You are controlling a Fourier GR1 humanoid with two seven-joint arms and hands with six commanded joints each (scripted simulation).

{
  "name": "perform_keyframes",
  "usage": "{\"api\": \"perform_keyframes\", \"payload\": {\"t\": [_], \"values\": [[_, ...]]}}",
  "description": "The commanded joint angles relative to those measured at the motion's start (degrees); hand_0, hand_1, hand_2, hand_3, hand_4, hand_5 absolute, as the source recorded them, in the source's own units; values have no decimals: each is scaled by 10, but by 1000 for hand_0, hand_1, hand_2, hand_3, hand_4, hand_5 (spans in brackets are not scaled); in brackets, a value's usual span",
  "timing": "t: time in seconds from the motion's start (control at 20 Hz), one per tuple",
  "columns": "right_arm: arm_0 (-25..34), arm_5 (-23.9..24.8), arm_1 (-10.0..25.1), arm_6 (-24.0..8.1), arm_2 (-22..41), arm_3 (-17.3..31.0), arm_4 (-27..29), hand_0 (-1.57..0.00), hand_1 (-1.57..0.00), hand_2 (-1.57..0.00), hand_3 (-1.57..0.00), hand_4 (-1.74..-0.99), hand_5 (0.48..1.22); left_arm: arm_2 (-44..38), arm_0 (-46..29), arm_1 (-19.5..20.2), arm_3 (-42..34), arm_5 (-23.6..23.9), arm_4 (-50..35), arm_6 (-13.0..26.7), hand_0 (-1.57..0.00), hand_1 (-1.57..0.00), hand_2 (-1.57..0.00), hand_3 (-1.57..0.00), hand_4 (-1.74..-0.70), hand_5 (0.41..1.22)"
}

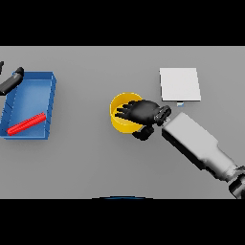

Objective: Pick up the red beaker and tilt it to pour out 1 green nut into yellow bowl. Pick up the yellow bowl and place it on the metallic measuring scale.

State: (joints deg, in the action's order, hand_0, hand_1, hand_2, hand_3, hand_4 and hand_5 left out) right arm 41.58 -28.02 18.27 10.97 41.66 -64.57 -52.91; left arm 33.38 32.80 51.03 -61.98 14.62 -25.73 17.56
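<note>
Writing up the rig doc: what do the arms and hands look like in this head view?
Right arm: boxy light-grey and white forearm shell, dark joint near the lower right edge, dark wrist. Right hand: black, with separate fingers and a thumb. Left hand: only a dark tip with a lighter grey segment shows at the left edge. No cables or markings visible.

No writing, label, brand, number or sign can be read anywhere. The pale scale [179,84] has a plain top (the small light mark at its near edge is too small to make out), and the yellow bowl [118,119] and blue tray [33,86] are unmarked.
</note>
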Motion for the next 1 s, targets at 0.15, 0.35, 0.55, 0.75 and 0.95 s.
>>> {"api": "perform_keyframes", "payload": {"t": [0.15,0.35,0.55,0.75,0.95], "values": [[-3,-6,-16,-15,-7,18,8,-110,-97,-86,-96,-1360,842,-1,-2,4,-4,1,-2,6,1,1,1,1,-712,689],[4,-7,-12,7,1,22,3,-914,-869,-695,-456,-1512,1043,0,1,0,-7,3,-2,6,1,1,1,1,-719,692],[-2,0,-4,-2,2,10,5,-1302,-1283,-1164,-941,-1640,1148,-2,-5,1,-7,4,-3,1,1,1,1,1,-725,699],[8,20,0,12,4,20,9,-1461,-1453,-1264,-1218,-1699,1191,3,2,4,-8,-5,0,6,1,1,1,1,-719,697],[3,11,12,17,-9,3,24,-1526,-1523,-1319,-1311,-1724,1209,-1,0,7,-4,-7,-3,3,1,1,1,1,-716,694]]}}
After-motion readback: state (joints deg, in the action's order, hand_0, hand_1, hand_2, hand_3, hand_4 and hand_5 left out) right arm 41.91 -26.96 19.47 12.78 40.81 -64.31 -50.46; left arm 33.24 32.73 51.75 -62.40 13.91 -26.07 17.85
